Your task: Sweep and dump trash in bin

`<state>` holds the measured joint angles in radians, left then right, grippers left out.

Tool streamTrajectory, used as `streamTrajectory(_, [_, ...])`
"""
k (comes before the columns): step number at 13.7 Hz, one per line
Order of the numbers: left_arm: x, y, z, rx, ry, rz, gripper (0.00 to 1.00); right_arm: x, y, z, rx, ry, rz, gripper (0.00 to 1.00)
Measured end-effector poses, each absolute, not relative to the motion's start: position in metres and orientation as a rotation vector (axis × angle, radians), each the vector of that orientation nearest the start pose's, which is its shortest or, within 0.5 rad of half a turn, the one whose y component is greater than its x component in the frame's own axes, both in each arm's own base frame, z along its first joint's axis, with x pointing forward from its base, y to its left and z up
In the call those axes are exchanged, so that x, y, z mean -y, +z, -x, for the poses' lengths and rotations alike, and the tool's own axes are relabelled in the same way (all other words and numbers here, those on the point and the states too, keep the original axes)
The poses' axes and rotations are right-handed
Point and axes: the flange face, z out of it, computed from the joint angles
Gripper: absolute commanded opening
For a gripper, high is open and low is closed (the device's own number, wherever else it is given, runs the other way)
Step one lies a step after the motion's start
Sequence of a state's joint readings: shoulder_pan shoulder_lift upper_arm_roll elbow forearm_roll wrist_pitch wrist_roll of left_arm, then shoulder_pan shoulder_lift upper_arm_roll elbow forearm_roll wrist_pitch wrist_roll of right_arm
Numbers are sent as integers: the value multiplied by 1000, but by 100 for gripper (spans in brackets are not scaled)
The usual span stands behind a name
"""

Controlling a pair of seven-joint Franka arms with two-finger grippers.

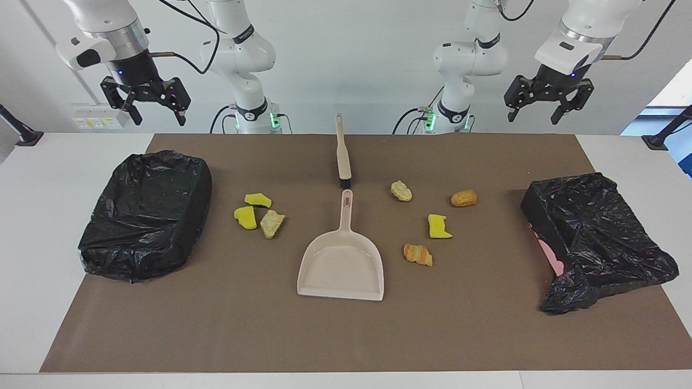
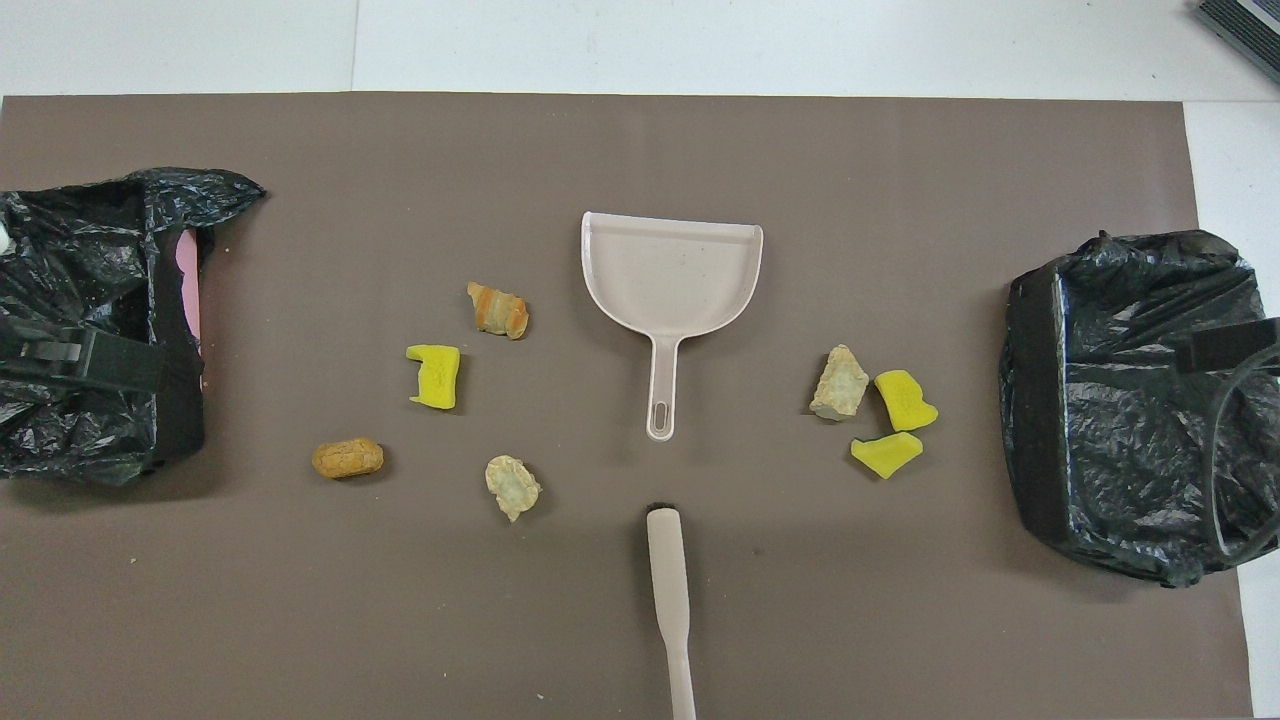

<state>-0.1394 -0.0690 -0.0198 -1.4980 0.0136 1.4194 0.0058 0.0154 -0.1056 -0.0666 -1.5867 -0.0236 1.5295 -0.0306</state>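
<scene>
Several trash scraps lie on the brown mat. Two yellow sponge pieces [image 1: 257,200] [image 2: 886,453] and a tan lump [image 1: 271,223] cluster toward the right arm's end. A beige lump [image 1: 401,190], a golden-brown lump [image 1: 464,198], a yellow piece [image 1: 439,226] and a bread-like piece [image 1: 418,254] lie toward the left arm's end. A black-bagged bin [image 1: 146,213] sits at the right arm's end, and another bin [image 1: 594,237] at the left arm's end. My right gripper [image 1: 158,116] hangs open high over its bin. My left gripper [image 1: 532,114] hangs open, raised near its bin.
A beige dustpan [image 1: 341,265] lies mid-mat with its handle pointing at the robots. A beige brush [image 1: 341,154] lies in line with that handle, nearer the robots. The bin at the left arm's end shows a pink side [image 1: 549,254] under its loose bag.
</scene>
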Motion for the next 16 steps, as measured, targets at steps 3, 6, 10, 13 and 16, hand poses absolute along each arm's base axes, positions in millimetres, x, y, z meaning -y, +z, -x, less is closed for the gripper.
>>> streamTrajectory(3, [81, 682, -510, -255, 13, 3116, 100, 31, 669, -516, -35, -72, 3159, 100])
streamTrajectory(6, [83, 682, -509, -261, 13, 3115, 100, 31, 669, -516, -35, -71, 3159, 100])
streamTrajectory(10, [85, 682, -509, -267, 13, 3115, 100, 31, 669, -516, -35, -70, 3159, 100])
streamTrajectory(13, [86, 682, -508, -272, 13, 3116, 100, 31, 669, -516, -35, -70, 3159, 100])
streamTrajectory(16, [96, 681, -505, -301, 19, 3113, 100, 31, 668, -516, -35, -66, 3159, 100])
